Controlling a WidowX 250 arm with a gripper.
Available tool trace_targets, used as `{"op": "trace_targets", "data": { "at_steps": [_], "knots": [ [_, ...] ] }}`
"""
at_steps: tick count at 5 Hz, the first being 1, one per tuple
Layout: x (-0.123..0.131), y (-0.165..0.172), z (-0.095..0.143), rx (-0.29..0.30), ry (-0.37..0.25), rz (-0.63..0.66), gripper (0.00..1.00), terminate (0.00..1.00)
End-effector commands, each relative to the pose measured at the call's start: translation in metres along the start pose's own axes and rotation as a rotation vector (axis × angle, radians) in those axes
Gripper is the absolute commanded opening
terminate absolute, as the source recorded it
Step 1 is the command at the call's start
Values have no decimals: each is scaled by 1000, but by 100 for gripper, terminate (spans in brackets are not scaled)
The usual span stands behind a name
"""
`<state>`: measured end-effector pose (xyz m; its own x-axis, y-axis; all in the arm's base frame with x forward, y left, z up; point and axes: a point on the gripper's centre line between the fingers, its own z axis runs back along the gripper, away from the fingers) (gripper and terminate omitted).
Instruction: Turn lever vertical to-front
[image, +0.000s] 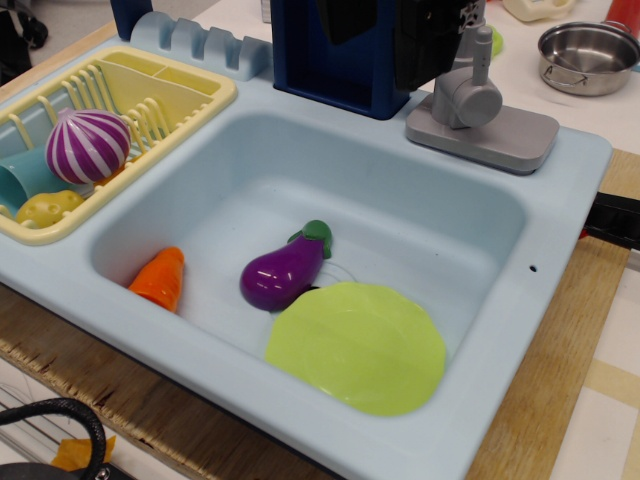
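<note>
The lever (482, 52) is a slim grey rod with a rounded tip, standing nearly upright on a stubby grey cylinder (466, 101). The cylinder sits on a flat grey faucet base (500, 135) at the back right corner of the light-blue sink (560, 215). My gripper (432, 40) is a black mass coming down from the top edge, just left of the lever and above the cylinder. Its right edge is against or very close to the lever. Its fingers are not distinguishable, so I cannot tell whether it is open or shut.
A big dark-blue block (335, 55) stands behind the sink, left of the gripper. In the basin lie a purple eggplant (282, 272), an orange carrot piece (160, 277) and a green plate (358, 347). A yellow dish rack (175, 95) is at left. A steel pot (588, 55) is at far right.
</note>
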<state>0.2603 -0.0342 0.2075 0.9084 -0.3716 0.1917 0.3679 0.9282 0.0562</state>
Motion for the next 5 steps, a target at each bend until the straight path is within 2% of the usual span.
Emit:
{"op": "trace_targets", "data": {
  "at_steps": [1, 5],
  "knots": [
    [0, 0, 0, 0, 0, 0, 100, 0],
    [50, -11, -5, 15, -163, -113, 100, 0]
  ]
}}
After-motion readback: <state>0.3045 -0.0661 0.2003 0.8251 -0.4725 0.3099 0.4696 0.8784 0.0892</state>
